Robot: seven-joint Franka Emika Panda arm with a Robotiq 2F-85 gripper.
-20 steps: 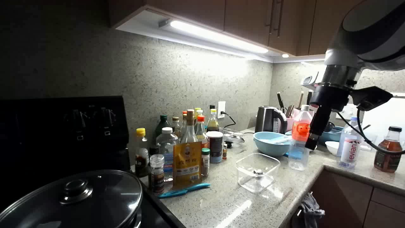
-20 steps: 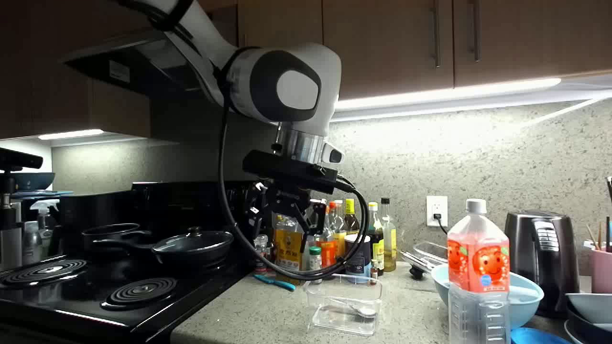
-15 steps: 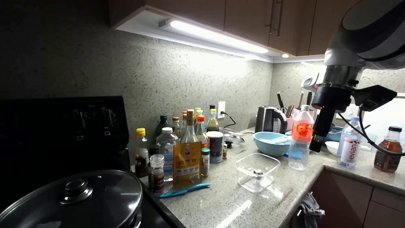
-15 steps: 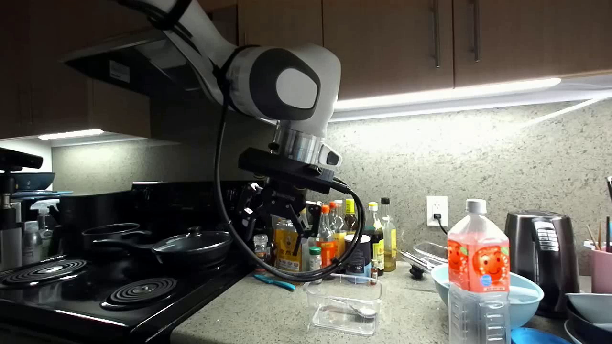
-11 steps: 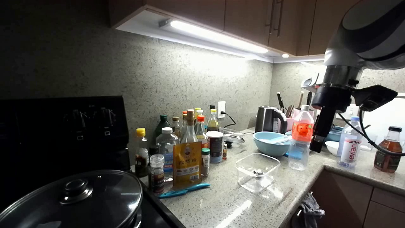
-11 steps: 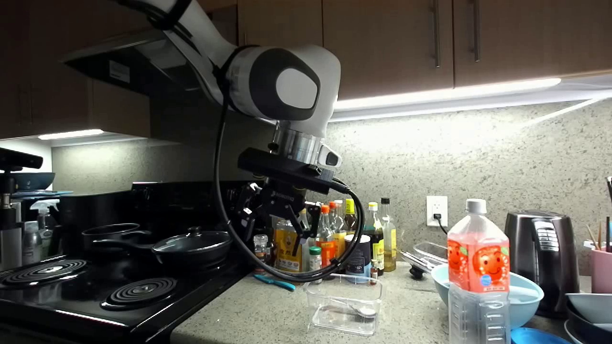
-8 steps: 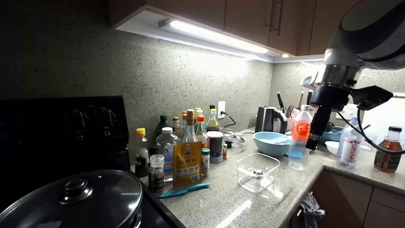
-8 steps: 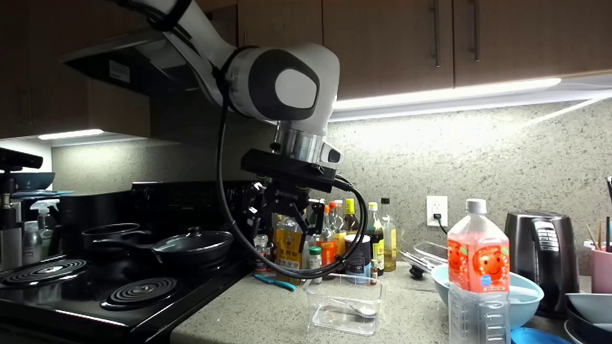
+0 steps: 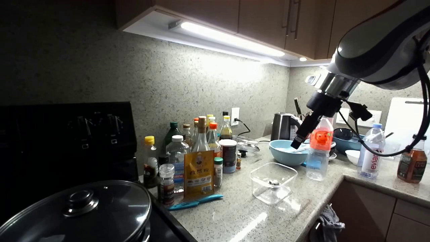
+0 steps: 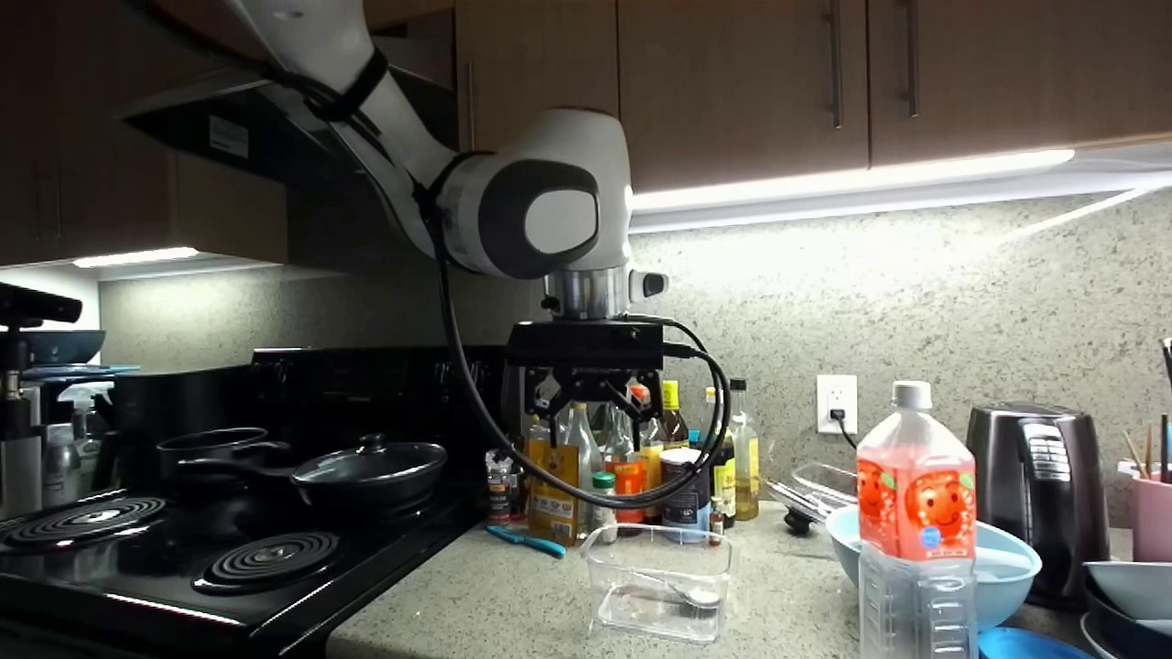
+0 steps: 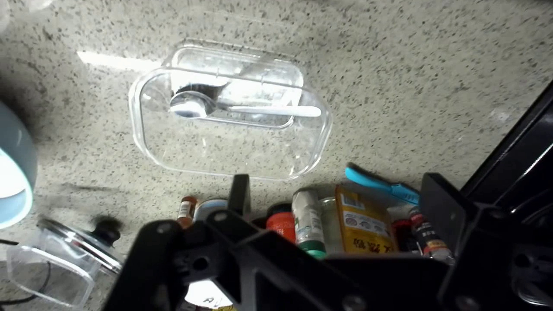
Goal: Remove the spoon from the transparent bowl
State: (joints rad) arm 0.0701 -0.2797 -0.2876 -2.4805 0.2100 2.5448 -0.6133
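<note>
The transparent bowl (image 11: 137, 123) stands upright on the counter, clear with a squarish rim. It shows in both exterior views (image 9: 255, 191) (image 10: 595, 586). The spoon (image 11: 276, 111) lies inside it. In the wrist view its bowl end is at the left and its pale handle points right. The spoon also shows in both exterior views (image 9: 274, 183) (image 10: 701, 599). My gripper (image 11: 335, 183) is open and empty, its two black fingers wide apart. In both exterior views the gripper (image 9: 296, 144) (image 10: 595, 437) is in the air, above the bowl's height and apart from it.
Several bottles and a yellow pouch (image 9: 199, 174) stand by the wall. A teal-handled utensil (image 11: 371, 181) lies in front of them. A light-blue bowl (image 9: 287, 156) and a tall red-labelled bottle (image 10: 916, 513) stand near the clear bowl. The stove (image 10: 275, 554) borders the counter.
The gripper has swung from a sideways tilt to nearly level in an exterior view. In an exterior view it has moved left, toward the light-blue bowl. The clear bowl and spoon have not moved.
</note>
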